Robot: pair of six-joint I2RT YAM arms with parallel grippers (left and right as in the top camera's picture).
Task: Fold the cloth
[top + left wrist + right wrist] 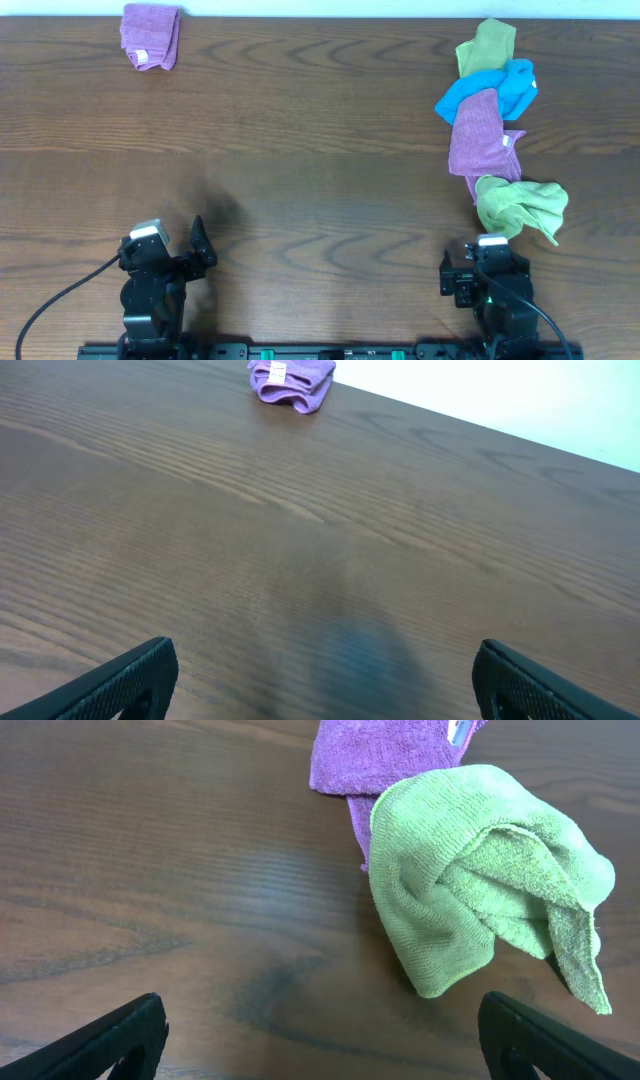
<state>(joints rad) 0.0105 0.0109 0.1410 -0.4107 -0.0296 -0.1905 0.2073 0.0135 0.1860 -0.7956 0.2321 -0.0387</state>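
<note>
1. The wooden table [320, 150] fills the overhead view.
2. The two arms sit at its near edge, the left at 7 o'clock and the right at 5 o'clock. The left gripper [325, 660] has its jaws spread wide over bare wood, grasping nothing. The right gripper [322, 1020] is released the same way, with nothing between its fingers.
3. A heap of four cloths runs along the right side, from 1 o'clock down to 4 o'clock. The largest is a crumpled lilac cloth [478, 135] in the middle of the heap, at about 3 o'clock.
4. The near olive-green cloth [520, 205] is bunched at 4 o'clock, just ahead of the right gripper. In the right wrist view it overlaps the near end of the crumpled lilac cloth.
5. The bright blue cloth [500, 88] lies at 2 o'clock, and the lilac one's far end lies over it.
6. The far olive-green cloth [487, 45] tops the heap at 1 o'clock, touching the blue.
7. The folded lilac cloth [150, 37] lies alone at 11 o'clock by the far edge, well apart from both grippers and the heap.
8. Each lilac cloth carries a tag: a white tag [278, 372] on the folded one's near side and a marked tag [458, 730] on the crumpled one. I cannot tell which of the two cloths the task means.
</note>
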